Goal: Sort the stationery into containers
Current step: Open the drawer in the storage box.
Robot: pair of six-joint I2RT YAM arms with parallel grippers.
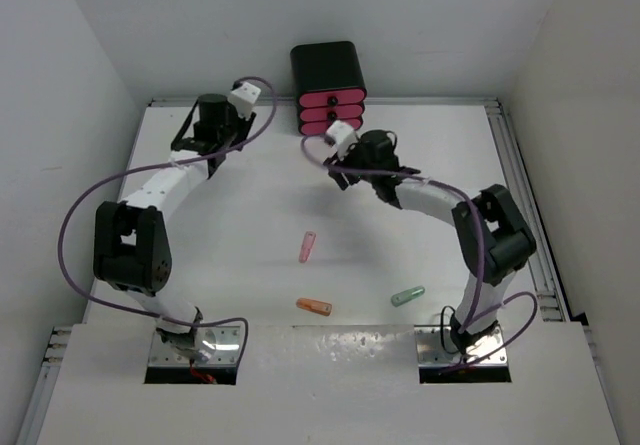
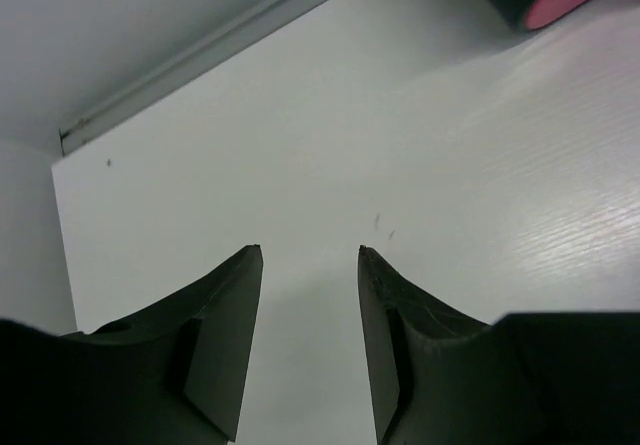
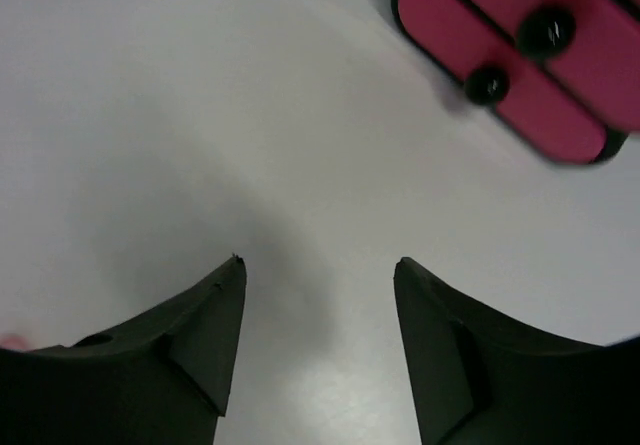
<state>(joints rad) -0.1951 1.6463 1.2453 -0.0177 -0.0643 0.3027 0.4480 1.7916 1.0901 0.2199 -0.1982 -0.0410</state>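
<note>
the left gripper [image 2: 310,255] is holding its dark, wedge-shaped jaws apart over the matte white table [image 2: 300,145]. the right gripper [image 3: 320,263] is gaping too; just ahead-right of its jaws are sitting glossy pink drawers [image 3: 470,25] with round dark knobs [image 3: 487,85], in a rounded black box [image 1: 327,63]. both arms are reaching forward, elbows bent; well behind the jaws are lying a pink stick [image 1: 307,247], an orange stick [image 1: 314,306] and a green stick [image 1: 407,296].

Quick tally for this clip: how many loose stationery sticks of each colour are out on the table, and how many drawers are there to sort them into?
Pink stick: 1
Orange stick: 1
Green stick: 1
Pink drawers, stacked in the black box: 3
Total: 3 sticks and 3 drawers, 6 things in all.
</note>
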